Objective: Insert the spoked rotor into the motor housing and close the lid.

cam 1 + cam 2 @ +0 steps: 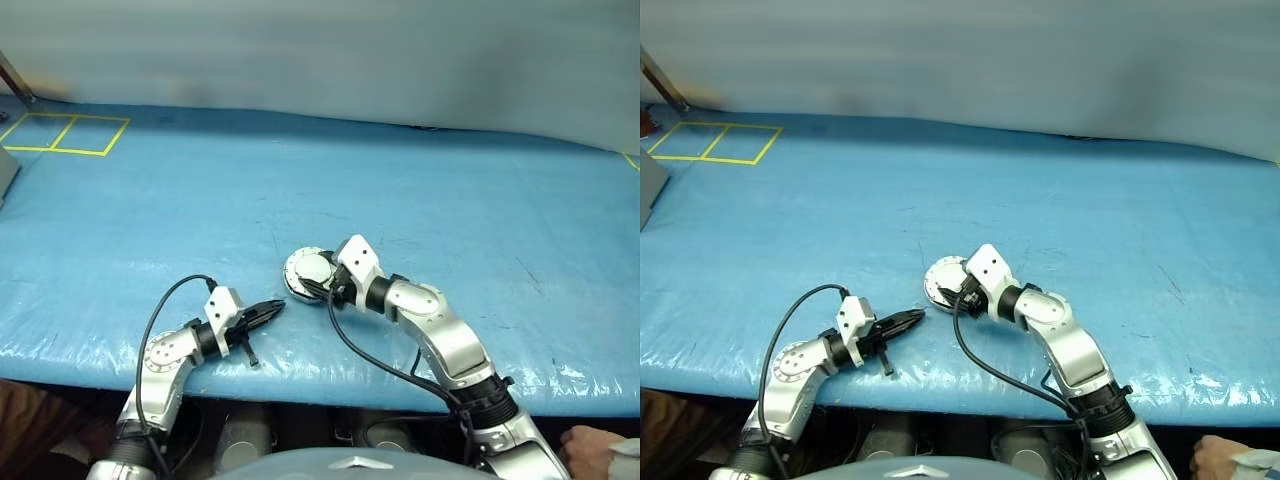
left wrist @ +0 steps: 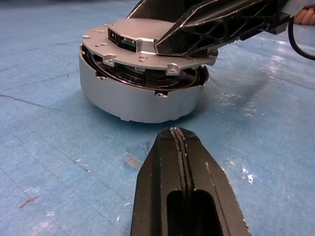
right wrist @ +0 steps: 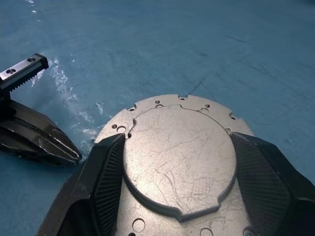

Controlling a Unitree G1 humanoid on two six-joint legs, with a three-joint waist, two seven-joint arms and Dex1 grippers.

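Just ahead of the left gripper (image 1: pixel 272 308) a short strip of bare blue table (image 1: pixel 420 180) lies open, then the motor housing (image 2: pixel 138 98) blocks the straight path. The right gripper (image 3: pixel 177 162) straddles the lid (image 3: pixel 179 157) on top, its fingers (image 3: pixel 106 172) closing off both flanks there. Beyond the housing and out to either side of both hands the cloth runs clear. A person's hand (image 1: pixel 590 450) sits behind the right arm, at the table's near edge.

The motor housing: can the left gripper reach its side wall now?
Probably yes. The left gripper, shut, points at the motor housing across bare blue table cover; the right gripper holds the lid from above.
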